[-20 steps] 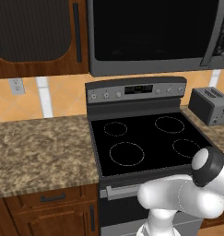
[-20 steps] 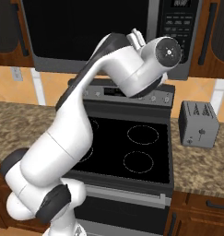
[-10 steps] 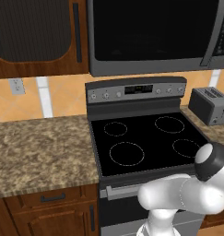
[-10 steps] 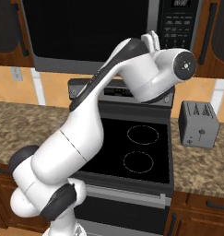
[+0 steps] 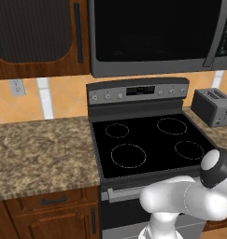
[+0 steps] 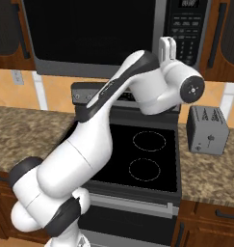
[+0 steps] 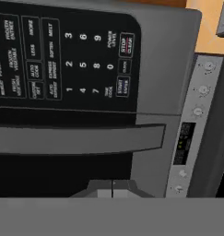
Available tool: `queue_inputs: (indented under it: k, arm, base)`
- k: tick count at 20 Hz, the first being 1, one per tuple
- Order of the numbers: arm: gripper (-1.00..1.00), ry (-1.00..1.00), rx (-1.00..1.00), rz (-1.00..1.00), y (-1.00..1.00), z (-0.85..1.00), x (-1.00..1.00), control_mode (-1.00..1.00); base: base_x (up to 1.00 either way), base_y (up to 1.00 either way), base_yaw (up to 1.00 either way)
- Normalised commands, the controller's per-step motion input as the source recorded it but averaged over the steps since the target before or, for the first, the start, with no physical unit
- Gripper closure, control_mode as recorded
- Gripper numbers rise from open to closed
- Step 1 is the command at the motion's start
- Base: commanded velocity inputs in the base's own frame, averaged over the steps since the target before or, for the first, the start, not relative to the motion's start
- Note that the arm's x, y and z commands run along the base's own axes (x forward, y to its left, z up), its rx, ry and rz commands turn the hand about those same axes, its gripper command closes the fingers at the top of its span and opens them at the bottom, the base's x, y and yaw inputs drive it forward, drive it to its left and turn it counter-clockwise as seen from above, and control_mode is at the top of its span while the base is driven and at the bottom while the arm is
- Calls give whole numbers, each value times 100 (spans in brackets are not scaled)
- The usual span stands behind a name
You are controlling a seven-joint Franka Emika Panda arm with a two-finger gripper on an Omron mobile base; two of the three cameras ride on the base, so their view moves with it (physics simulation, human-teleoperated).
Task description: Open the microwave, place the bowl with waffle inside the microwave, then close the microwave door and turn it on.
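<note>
Gripper [image 7: 112,190] jaws pressed together, nothing held, hovers just before microwave door [image 7: 62,177], near its long curved grey handle [image 7: 79,139]. Beyond handle, button panel [image 7: 67,60] shows white numerals and labelled keys on black. Microwave [image 5: 157,35], wide black box in dark grey frame, hangs shut above stove [image 5: 150,140]. Grey toaster [image 6: 207,129] sits on granite counter [image 5: 40,149], right of 4 burners.
</note>
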Motion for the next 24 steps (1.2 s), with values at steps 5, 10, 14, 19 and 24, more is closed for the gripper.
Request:
queue_inputs:
  k: [5,10,14,19,24]
  arm:
    - [100,-2,3,-9,-6,-1,18,-100]
    - [100,-2,5,-8,-20,-1,22,-100]
    - [100,-1,4,-7,-16,-10,23,-100]
    - [100,-3,6,-6,-7,-16,32,-100]
    - [100,-1,8,-6,-15,-7,46,-100]
  base:
    - [0,0,0]
    - [0,0,0]
    - [0,0,0]
    - [0,0,0]
    - [0,0,0]
